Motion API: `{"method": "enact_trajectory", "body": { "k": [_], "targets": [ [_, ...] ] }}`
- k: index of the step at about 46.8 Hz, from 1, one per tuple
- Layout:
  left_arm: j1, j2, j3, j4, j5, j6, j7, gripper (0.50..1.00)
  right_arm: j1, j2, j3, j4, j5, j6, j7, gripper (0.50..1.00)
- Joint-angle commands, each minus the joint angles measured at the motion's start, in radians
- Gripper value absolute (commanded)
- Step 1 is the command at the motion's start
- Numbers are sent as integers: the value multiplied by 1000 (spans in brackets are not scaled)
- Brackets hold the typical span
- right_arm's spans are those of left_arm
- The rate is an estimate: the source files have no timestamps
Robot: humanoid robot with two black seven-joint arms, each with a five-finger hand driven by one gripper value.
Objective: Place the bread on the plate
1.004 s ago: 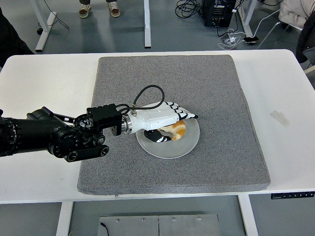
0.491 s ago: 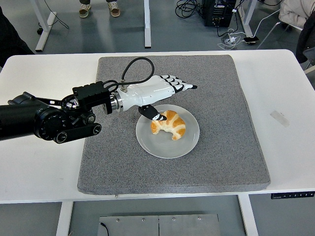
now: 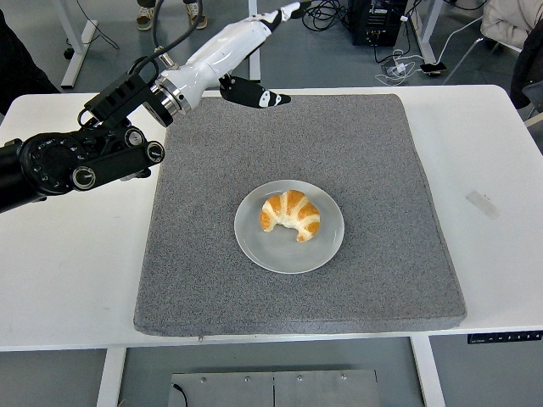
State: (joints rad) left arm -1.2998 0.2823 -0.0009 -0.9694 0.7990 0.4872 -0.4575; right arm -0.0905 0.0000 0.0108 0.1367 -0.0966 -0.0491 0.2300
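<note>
The left hand (image 3: 246, 42) hangs empty with fingers loosely spread, raised above the mat's (image 3: 382, 153) far edge. Well below and nearer lies the bread (image 3: 291, 214), resting on the plate (image 3: 254, 246). It looks light, soft and flaky; a gentle hold across its thick middle suits it.

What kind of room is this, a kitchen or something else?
Probably a lab or workshop, not a kitchen: a black computer tower with loose cables on the bare grey floor, height-adjustable white table, and a robot's white left hand.
</note>
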Motion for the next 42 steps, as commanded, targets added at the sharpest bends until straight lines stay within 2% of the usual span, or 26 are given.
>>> {"method": "enact_trajectory", "body": {
  "k": [1, 9, 17, 21, 24, 27, 31, 35, 39, 42],
  "targets": [
    [8, 0, -34, 1, -104, 4, 2, 971, 0, 0, 0, 0, 0, 0, 0, 1000],
    [36, 2, -114, 32, -296, 5, 3, 972, 0, 0, 0, 0, 0, 0, 0, 1000],
    [82, -8, -192, 109, -406, -2, 3, 972, 0, 0, 0, 0, 0, 0, 0, 1000],
    [109, -11, -241, 136, -455, -27, 6, 972, 0, 0, 0, 0, 0, 0, 0, 1000],
    [128, -14, -286, 173, -497, -70, 16, 974, 0, 0, 0, 0, 0, 0, 0, 1000],
    [137, -24, -338, 239, -553, -146, 36, 975, 0, 0, 0, 0, 0, 0, 0, 1000],
    [139, -77, -390, 368, -619, -269, 75, 975, 0, 0, 0, 0, 0, 0, 0, 1000],
    [139, -130, -433, 509, -655, -361, 91, 975, 0, 0, 0, 0, 0, 0, 0, 1000],
    [139, -173, -465, 592, -675, -430, 91, 975, 0, 0, 1, 1, 0, 0, 0, 1000],
    [140, -195, -482, 624, -692, -456, 91, 975, 0, 0, 2, 7, 0, 0, 0, 1000]
  ]
}}
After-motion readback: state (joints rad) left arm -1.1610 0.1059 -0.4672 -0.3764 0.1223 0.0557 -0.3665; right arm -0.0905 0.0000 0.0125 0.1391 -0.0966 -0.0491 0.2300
